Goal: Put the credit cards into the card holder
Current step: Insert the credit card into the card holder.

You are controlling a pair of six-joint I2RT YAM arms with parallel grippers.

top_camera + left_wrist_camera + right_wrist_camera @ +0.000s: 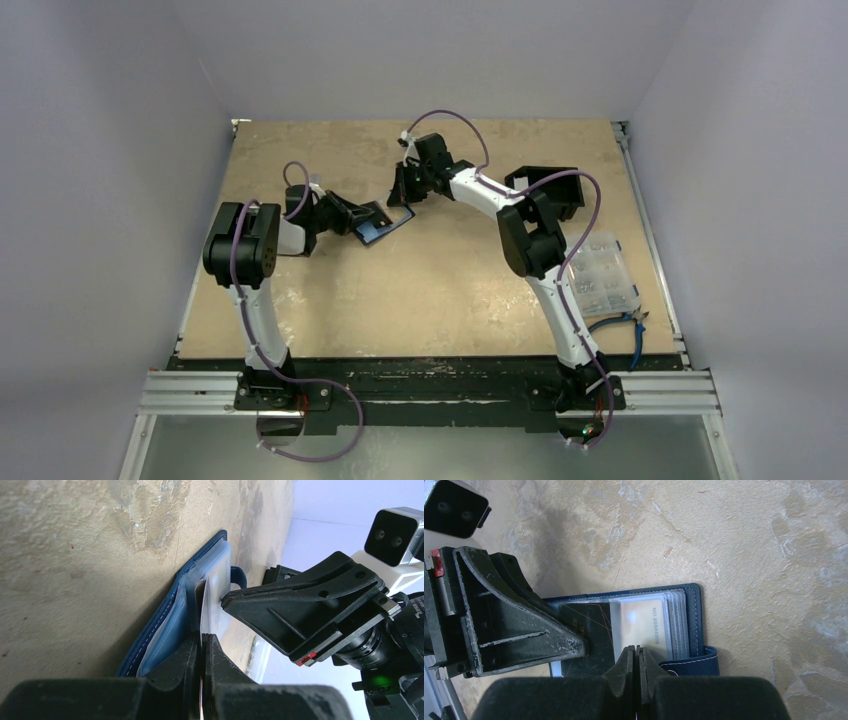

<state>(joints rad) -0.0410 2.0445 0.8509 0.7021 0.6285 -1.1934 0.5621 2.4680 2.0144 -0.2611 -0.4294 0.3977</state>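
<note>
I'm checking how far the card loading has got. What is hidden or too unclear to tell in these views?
Left wrist: the thin pale sheet pinched in the left claw shows nearly edge-on; card or sleeve, unclear.
Right wrist: the right claw hides what it touches; the left claw covers part of the card holder.
Top external: card holder too small, overlapped by both claws.

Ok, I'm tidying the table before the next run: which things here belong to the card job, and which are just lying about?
In the job: navy card holder, pale numbered card, dark card, left tool, right tool.
Lying about: black open-sided box, clear compartment box, blue-handled pliers.
</note>
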